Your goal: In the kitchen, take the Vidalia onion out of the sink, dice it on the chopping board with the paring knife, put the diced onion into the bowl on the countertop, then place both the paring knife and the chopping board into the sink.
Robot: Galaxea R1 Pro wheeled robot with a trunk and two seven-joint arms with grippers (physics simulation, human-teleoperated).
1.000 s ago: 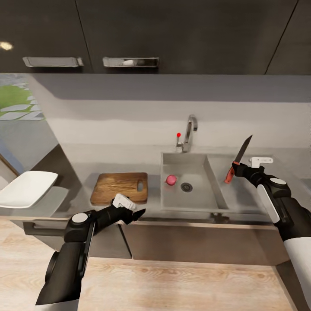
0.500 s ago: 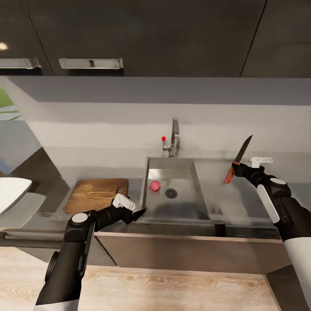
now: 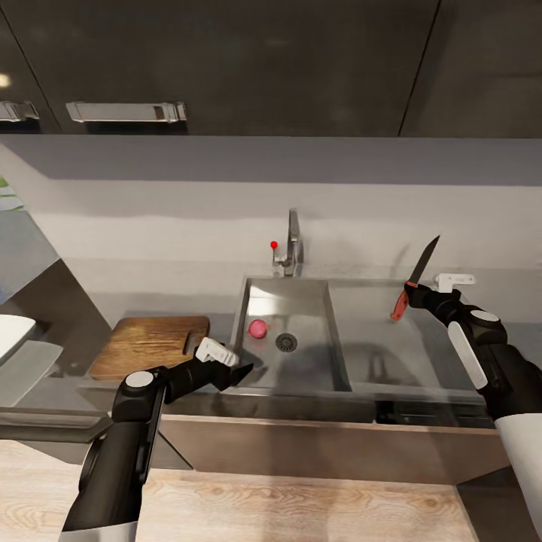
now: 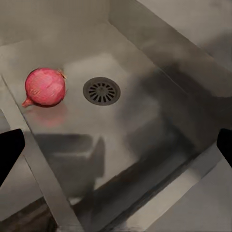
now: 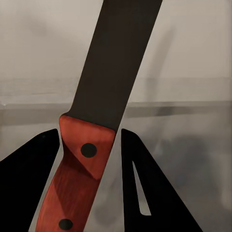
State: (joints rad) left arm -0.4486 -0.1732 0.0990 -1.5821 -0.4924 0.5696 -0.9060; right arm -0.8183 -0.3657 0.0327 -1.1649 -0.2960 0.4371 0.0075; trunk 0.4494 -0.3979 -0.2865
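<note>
Head view, nearest: the left gripper (image 3: 239, 369) hangs over the front edge of the surface (image 3: 391, 354), just at the sink's near-left corner; its fingers are spread wide and hold nothing.
Left wrist view: the two dark fingertips (image 4: 9, 150) sit far apart at the picture's sides, with the basin floor between them, and touch nothing.
Right gripper (image 3: 410, 292): raised over the drainboard to the right of the basin, fingers closed on the knife handle.
Knife (image 3: 418, 272): held in the air; its long axis is steep and slanted, red handle low and toward the sink, dark blade rising away with the tip toward the back wall.
Right wrist view: the knife (image 5: 104, 104) runs between the two black fingers (image 5: 29, 164), which press on both sides of the red riveted handle, the blade reaching on past them.
Sink (image 3: 301, 376): a grey steel basin in the middle of the surface; inside lie the onion and a round dark drain (image 3: 286, 343).
Onion (image 3: 258, 328): pinkish-red, resting on the basin floor left of the drain, near but apart from it; in the left wrist view the onion (image 4: 45, 87) lies on its side with its small pointed ends sideways.
Chopping board (image 3: 143, 346): brown wood, flat on the surface just left of the sink, long axis left to right, nothing on it.
Bowl (image 3: 11, 335): white, at the far left edge, only partly in sight.
Tap (image 3: 290, 245): behind the basin, with a red knob.
</note>
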